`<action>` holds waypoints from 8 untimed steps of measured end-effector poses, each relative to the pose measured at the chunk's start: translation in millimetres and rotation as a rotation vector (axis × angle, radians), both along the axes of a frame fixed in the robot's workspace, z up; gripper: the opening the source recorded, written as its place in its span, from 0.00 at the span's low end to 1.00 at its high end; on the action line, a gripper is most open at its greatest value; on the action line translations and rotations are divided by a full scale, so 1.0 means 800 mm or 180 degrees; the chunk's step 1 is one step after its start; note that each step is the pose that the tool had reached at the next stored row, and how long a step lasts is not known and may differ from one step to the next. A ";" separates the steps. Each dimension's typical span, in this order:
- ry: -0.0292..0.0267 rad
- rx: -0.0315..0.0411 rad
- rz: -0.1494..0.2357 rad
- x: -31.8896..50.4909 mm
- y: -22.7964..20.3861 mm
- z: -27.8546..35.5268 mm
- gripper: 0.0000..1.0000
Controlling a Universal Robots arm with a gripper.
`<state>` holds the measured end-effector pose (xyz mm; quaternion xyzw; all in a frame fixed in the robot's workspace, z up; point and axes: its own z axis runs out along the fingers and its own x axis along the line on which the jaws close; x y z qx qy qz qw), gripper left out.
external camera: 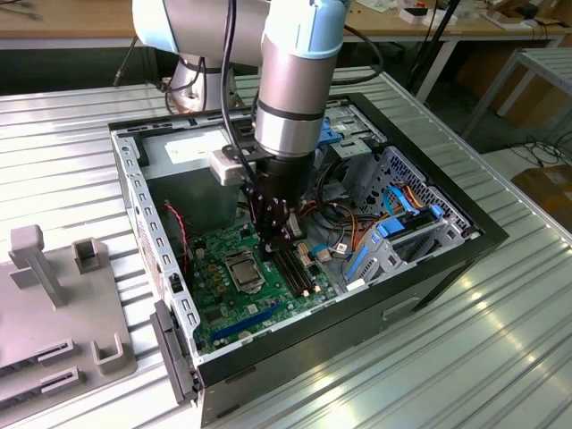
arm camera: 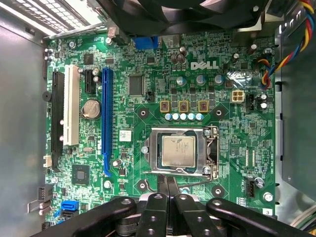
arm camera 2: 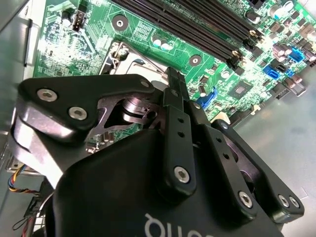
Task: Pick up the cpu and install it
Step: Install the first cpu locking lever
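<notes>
- We see the cpu seated in its socket frame on the green motherboard.
- Our gripper hovers just beside it, fingers pressed together, holding nothing.

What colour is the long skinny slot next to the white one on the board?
Blue. The long slot stands beside the white slot on the green motherboard, clearest in the first wrist view.

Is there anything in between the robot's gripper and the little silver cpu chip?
Nothing visible is in the way. In the first wrist view the cpu lies bare inside the open metal socket frame on the green motherboard, its top uncovered. The gripper hangs just beside the frame's edge, with only open board between them.
</notes>
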<state>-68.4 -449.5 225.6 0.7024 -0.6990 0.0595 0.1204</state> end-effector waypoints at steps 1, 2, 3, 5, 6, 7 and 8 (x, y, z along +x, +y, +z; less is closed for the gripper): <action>0.0000 0.0000 0.0002 0.000 -0.0006 -0.0003 0.13; 0.0000 0.0000 0.0004 0.000 -0.0011 -0.0005 0.13; 0.0000 0.0000 0.0005 0.000 -0.0017 -0.0008 0.13; 0.0000 -0.0001 0.0009 0.000 -0.0030 -0.0012 0.13; 0.0000 -0.0001 0.0011 0.000 -0.0037 -0.0014 0.13; 0.0000 -0.0002 0.0013 0.000 -0.0043 -0.0015 0.13; 0.0000 -0.0002 0.0015 0.000 -0.0049 -0.0017 0.13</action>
